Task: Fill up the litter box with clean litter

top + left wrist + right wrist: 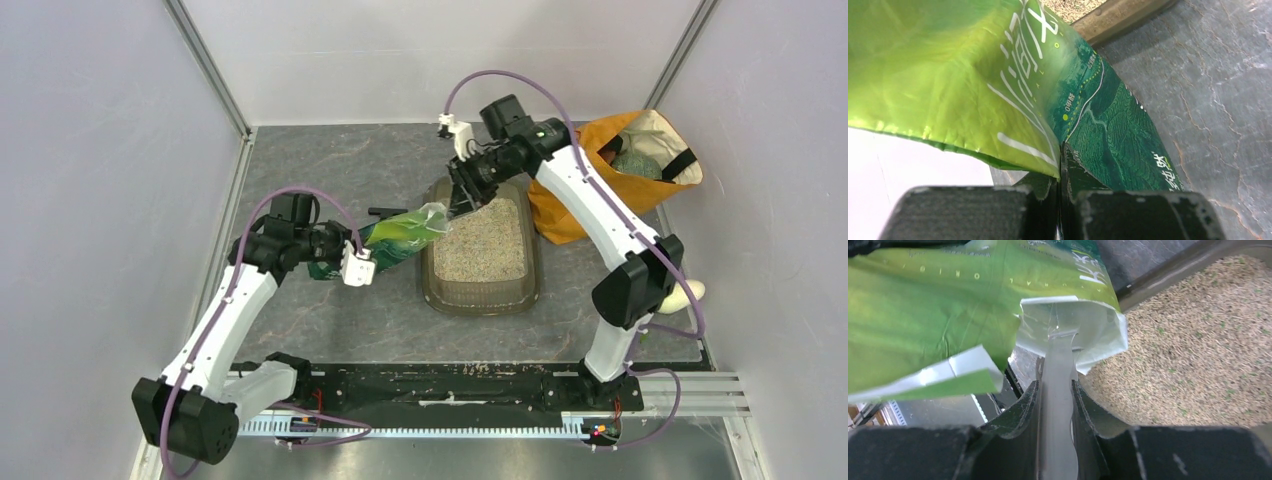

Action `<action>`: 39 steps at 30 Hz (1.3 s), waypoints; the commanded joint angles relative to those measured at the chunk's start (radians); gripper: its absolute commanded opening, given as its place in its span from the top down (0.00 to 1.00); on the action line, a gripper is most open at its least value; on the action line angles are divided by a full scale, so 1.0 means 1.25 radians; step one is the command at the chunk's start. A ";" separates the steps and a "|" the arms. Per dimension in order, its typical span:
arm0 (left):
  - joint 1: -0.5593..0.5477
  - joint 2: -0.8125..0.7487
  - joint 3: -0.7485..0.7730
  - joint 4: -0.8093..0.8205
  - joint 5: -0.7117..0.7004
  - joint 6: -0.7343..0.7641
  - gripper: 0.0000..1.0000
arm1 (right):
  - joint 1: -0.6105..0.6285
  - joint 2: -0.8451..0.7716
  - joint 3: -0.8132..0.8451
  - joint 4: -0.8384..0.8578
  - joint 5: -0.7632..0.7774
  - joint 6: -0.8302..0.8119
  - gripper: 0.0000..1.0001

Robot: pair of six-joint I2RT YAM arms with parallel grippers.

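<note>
With my left gripper (pixel 1060 200) clamped on the pouch's (pixel 400 235) base and my right gripper (pixel 1057 390) pinching its open mouth above the litter box (pixel 480 303), where litter (pixel 480 245) lies, I judge pouring done; next, move the empty pouch away.

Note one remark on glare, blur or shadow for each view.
Top external: even soft light, faint shadows, little blur. Left wrist: glare on the glossy green printed pouch; dark jaws at the bottom out of focus. Right wrist: the pouch's silver lining glints, jaws soft, pale beige granular litter fairly sharp.
</note>
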 commanded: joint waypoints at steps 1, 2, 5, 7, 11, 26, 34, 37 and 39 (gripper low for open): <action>0.009 -0.064 -0.019 0.014 0.003 0.079 0.98 | 0.066 0.044 0.080 0.028 0.078 0.114 1.00; 0.010 -0.071 -0.026 0.015 0.003 0.078 0.98 | 0.078 0.054 0.090 0.027 0.092 0.126 1.00; 0.011 -0.092 -0.050 0.017 0.002 0.085 0.98 | 0.107 0.093 0.122 0.015 0.138 0.175 1.00; 0.011 -0.097 -0.058 0.019 0.006 0.085 0.98 | 0.115 0.120 0.150 0.004 0.155 0.206 1.00; 0.013 -0.103 -0.067 0.018 0.013 0.111 0.98 | 0.116 0.186 0.227 -0.058 0.157 0.259 1.00; 0.022 -0.096 -0.085 0.014 0.045 0.194 0.98 | 0.129 0.258 0.174 -0.040 0.168 0.351 1.00; 0.021 -0.074 -0.091 0.026 0.054 0.200 0.98 | 0.177 0.311 0.201 -0.041 0.226 0.356 1.00; 0.022 -0.062 -0.089 0.028 0.053 0.198 0.98 | 0.185 0.337 0.213 -0.037 0.216 0.358 1.00; 0.022 -0.057 -0.092 0.031 0.051 0.199 0.98 | 0.187 0.351 0.208 -0.030 0.193 0.357 1.00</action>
